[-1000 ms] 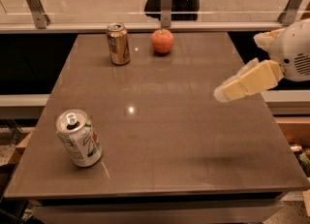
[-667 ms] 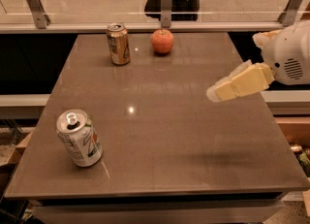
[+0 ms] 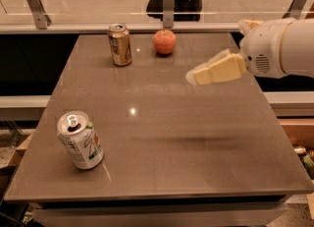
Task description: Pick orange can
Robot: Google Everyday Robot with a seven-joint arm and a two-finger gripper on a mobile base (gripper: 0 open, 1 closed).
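Note:
The orange can is golden-bronze with a silver top and stands upright at the back left of the brown table. My gripper reaches in from the right on a white arm. It hovers above the table's right middle, well to the right of the can and a little nearer than it. It holds nothing.
A round orange-red apple sits just right of the orange can, between it and the gripper. A white-and-green can stands near the front left corner. A glass rail with metal posts runs behind the table.
My gripper has moved left over the table, closer to the apple and the orange can. The cans and the apple have not moved.

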